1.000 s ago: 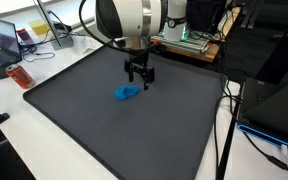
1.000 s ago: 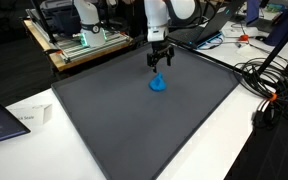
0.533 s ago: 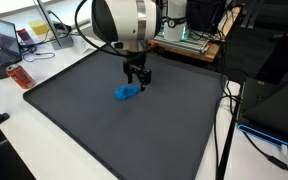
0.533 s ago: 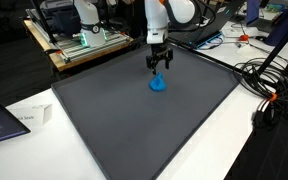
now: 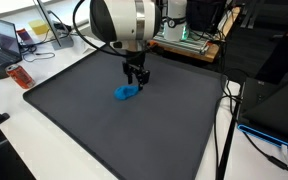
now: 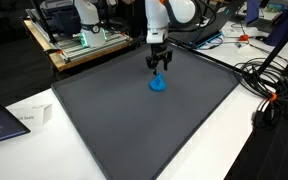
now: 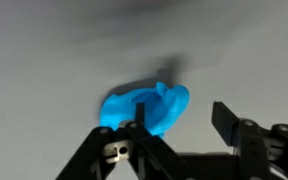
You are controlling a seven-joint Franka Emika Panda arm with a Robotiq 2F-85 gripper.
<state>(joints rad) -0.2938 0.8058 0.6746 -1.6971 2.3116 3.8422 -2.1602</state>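
A small crumpled blue object (image 5: 127, 93) (image 6: 158, 84) lies on the dark grey mat (image 5: 94, 135) (image 6: 134, 125) toward its far side. My gripper (image 5: 137, 82) (image 6: 159, 70) hangs just above and slightly behind it, pointing straight down. In the wrist view the blue object (image 7: 142, 108) sits at the left black finger (image 7: 140, 112), partly behind it, and reaches into the gap. My gripper (image 7: 181, 110) has its fingers apart, the right finger (image 7: 224, 118) standing clear over bare mat. Nothing is gripped.
White tabletop surrounds the mat. A laptop (image 5: 6, 40) and an orange object (image 5: 20, 75) lie beyond one mat edge. A tangle of black cables (image 6: 269, 85) runs along another side. A paper (image 6: 24, 118) lies near a corner, with equipment racks (image 6: 84, 40) behind.
The fingers have drawn closer together over the last second. The gripper has sunk slightly toward the blue object, which has stayed in place.
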